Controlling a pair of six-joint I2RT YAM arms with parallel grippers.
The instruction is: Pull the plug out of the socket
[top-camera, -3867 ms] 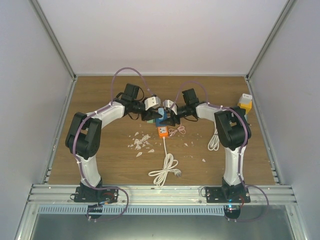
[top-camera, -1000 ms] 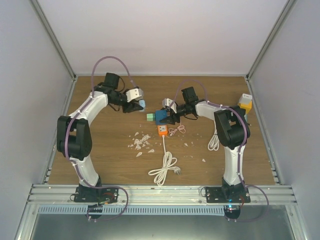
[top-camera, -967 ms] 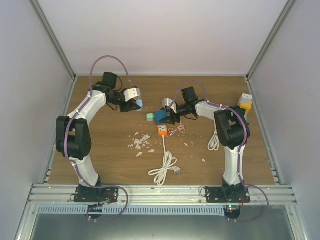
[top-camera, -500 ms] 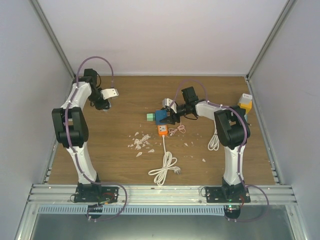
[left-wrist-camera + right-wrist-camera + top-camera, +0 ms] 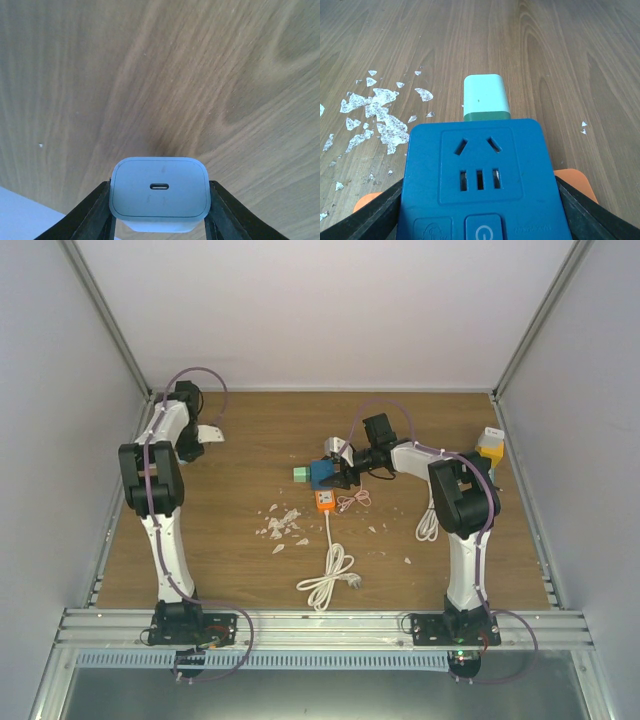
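Observation:
A pale white plug (image 5: 159,192) with a small oval port sits between the black fingers (image 5: 92,207) of my left gripper (image 5: 159,202), which is shut on it just above bare wood. In the top view that gripper (image 5: 208,434) is at the far left back of the table, well away from the socket. My right gripper (image 5: 480,215) is shut on the blue socket cube (image 5: 480,170), which the top view shows at mid table (image 5: 323,474). The socket's face toward the camera has empty slots. A mint-green plug (image 5: 485,97) still sticks out of its far side (image 5: 299,474).
An orange socket block (image 5: 325,501) lies just under the blue cube, its white cable coiled toward the front (image 5: 328,582). White flakes (image 5: 282,523) litter the wood left of it. A thin pink wire (image 5: 352,502), another white cable (image 5: 428,523) and a yellow-and-white item (image 5: 489,448) lie to the right.
My left arm has swung away from the socket to the table's far left back corner, carrying the white plug. The right gripper and blue socket have not moved.

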